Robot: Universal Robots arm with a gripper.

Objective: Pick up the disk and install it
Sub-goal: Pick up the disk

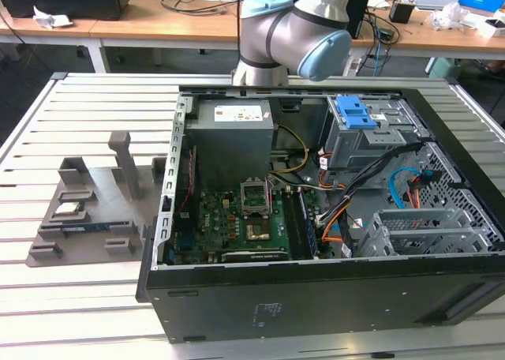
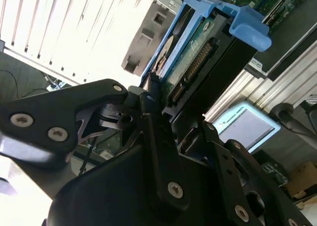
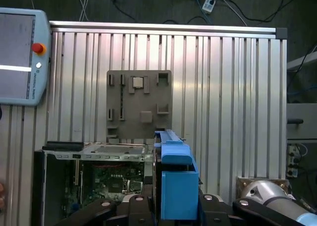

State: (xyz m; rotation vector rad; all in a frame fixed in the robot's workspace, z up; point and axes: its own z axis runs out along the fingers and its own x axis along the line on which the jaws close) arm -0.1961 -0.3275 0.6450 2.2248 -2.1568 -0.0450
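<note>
Gripper (image 2: 179,109) clamped across the disk (image 2: 190,55), held aloft on edge near the open computer case (image 3: 94,147): stiff, weighty, shock-shy I'd say, best pinched on its blue carrier (image 3: 176,186) flanks.

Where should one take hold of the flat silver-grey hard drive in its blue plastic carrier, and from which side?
Probably across its two broad faces, coming from the connector end, as the black tool holds the silver-grey hard drive in its blue plastic carrier now. Those faces are flat and parallel, and the blue tab end is left free.
</note>
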